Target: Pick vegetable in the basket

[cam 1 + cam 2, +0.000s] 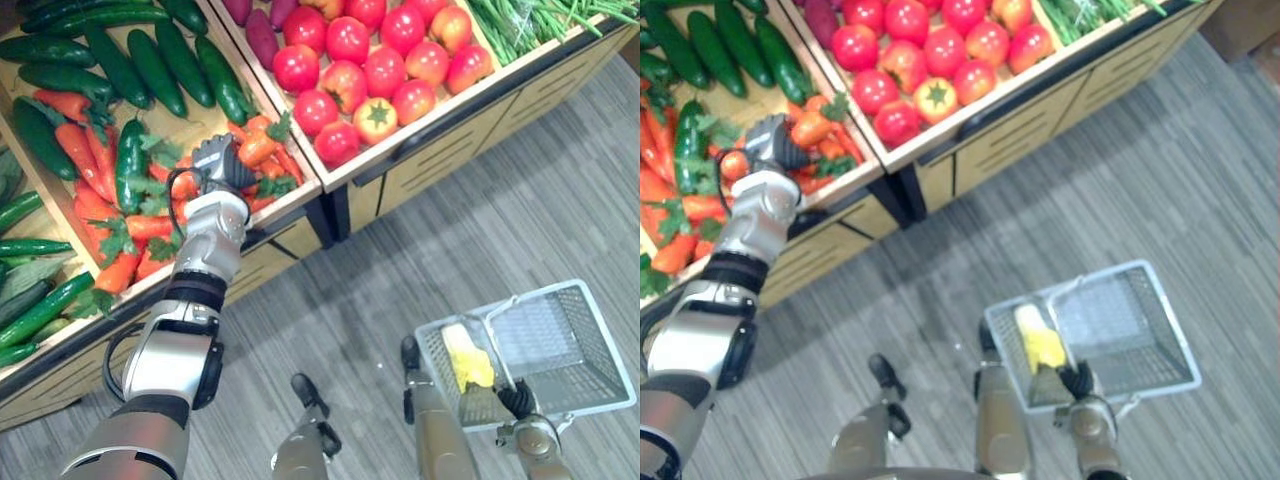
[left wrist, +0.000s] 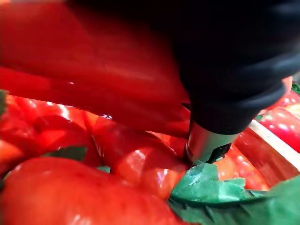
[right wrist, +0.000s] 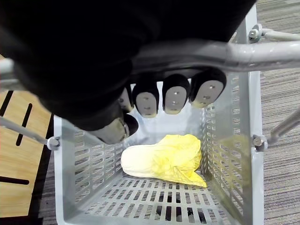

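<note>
Currently the left hand [image 1: 222, 162] is down among the carrots [image 1: 258, 148] in the display bin [image 1: 296, 203], its grip impossible to judge. The right hand [image 3: 176, 96] is curled round the basket handle [image 3: 262, 51], napa cabbage [image 3: 164, 159] inside. Next, it needs to secure one carrot and lift clear

A pale grey mesh basket [image 1: 560, 340] hangs upright at the near right, just above the floor. One cabbage [image 1: 466, 362], with yellow leaves and a white stem, lies on its side along the basket's left wall. Red-orange carrots [image 1: 80, 150] with green tops lie heaped in a wooden crate [image 1: 296, 200] at the far left.
</note>
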Controlling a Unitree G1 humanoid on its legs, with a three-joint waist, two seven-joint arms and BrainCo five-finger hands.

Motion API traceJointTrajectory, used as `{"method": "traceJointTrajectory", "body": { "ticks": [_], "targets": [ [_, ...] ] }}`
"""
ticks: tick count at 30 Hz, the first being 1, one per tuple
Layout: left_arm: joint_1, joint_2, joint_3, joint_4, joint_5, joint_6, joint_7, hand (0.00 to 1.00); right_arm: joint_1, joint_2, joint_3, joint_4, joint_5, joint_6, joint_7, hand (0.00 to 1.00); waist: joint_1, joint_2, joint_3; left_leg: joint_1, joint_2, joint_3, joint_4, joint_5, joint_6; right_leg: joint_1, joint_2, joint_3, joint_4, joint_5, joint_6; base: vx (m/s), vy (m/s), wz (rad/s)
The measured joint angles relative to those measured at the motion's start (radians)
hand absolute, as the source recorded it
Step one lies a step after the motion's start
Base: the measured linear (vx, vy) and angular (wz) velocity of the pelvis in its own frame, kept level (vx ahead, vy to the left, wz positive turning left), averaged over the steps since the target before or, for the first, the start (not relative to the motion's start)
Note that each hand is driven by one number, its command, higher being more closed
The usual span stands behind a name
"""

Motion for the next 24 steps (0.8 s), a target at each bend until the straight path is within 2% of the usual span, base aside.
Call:
{"method": "traceJointTrajectory", "body": {
  "ticks": [8, 15, 20, 24],
  "targets": [
    [0.002, 0.003, 0.000, 0.000, 0.000, 0.003, 0.005, 1.00, 0.000, 0.000, 0.013, 0.002, 0.000, 0.000, 0.000, 1.00, -0.001, -0.004, -0.002, 0.004, 0.003, 0.001, 0.000, 0.000, 0.000, 0.003, 0.003, 0.000, 0.000, 0.000, 0.000, 0.04, -0.006, -0.01],
    [0.003, 0.017, 0.000, -0.011, 0.000, 0.004, 0.026, 1.00, 0.010, 0.000, 0.011, 0.028, -0.002, 0.000, 0.000, 1.00, 0.000, -0.011, -0.007, 0.051, 0.011, -0.012, 0.000, 0.001, 0.001, 0.065, 0.002, -0.027, 0.001, 0.000, 0.000, 0.03, 0.006, 0.09],
    [0.058, 0.063, -0.004, -0.111, 0.004, 0.004, 0.031, 1.00, 0.008, 0.008, -0.031, 0.079, -0.008, 0.000, -0.001, 1.00, 0.002, -0.013, -0.014, 0.073, 0.011, -0.048, 0.000, 0.004, 0.002, 0.108, -0.004, -0.058, 0.000, 0.000, 0.000, 0.01, 0.007, 0.19],
    [0.186, 0.088, -0.030, -0.283, 0.011, -0.004, 0.030, 1.00, 0.003, 0.009, -0.113, 0.132, -0.011, 0.010, 0.001, 1.00, 0.004, -0.010, -0.040, 0.089, 0.004, -0.094, 0.000, 0.006, 0.005, 0.152, -0.018, -0.093, 0.000, -0.001, 0.000, 0.01, 0.024, 0.29]
  ]
}}
